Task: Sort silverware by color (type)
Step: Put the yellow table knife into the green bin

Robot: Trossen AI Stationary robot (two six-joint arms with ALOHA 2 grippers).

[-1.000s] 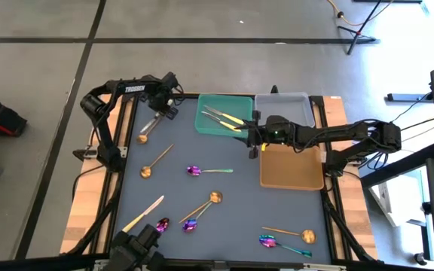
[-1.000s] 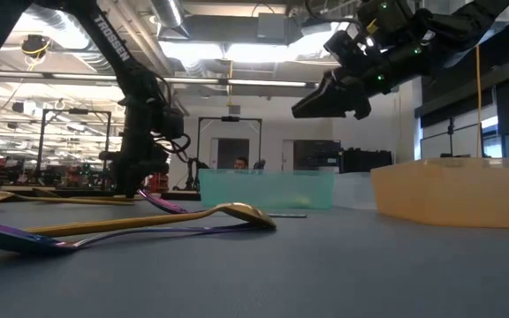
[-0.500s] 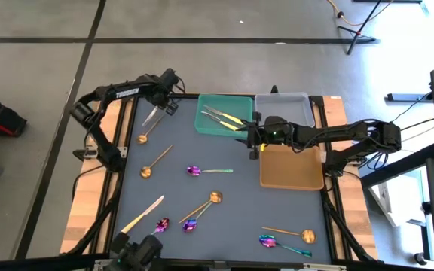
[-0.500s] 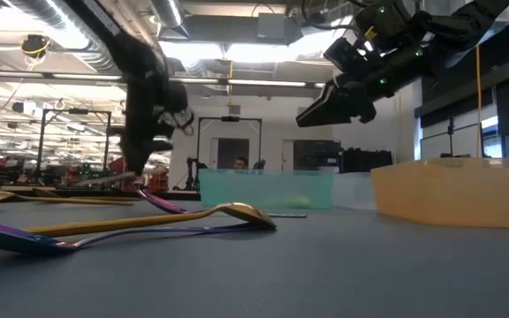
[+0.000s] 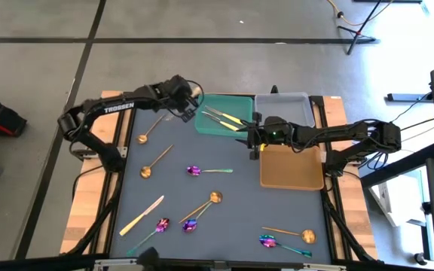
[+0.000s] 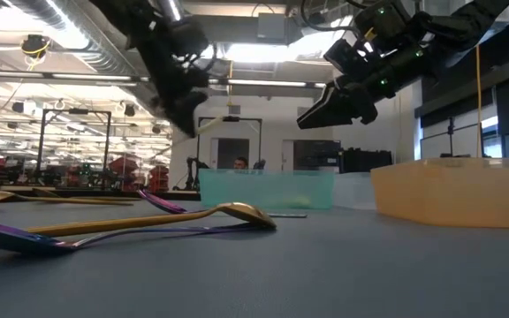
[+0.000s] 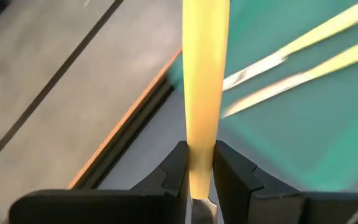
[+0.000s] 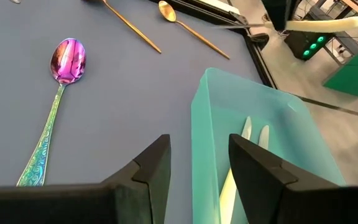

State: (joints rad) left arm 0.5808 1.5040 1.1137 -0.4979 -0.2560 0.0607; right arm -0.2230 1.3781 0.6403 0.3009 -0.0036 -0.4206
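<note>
Risk of a slipped pale yellow knife (image 7: 206, 87), pinched narrowly near its middle in left gripper (image 5: 189, 98) jaws above green tray (image 5: 236, 132) rim; right gripper (image 5: 256, 139) jaws parted and empty beside that tray, possibly colliding.

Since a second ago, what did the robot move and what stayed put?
The left pincer, shut on a pale yellow knife, lifted it off the mat at the table's far left and swung it right, up to the green tray. The right pincer stayed open, waiting above the green tray's right edge. The two knives in the tray and the spoons on the mat did not move.
</note>
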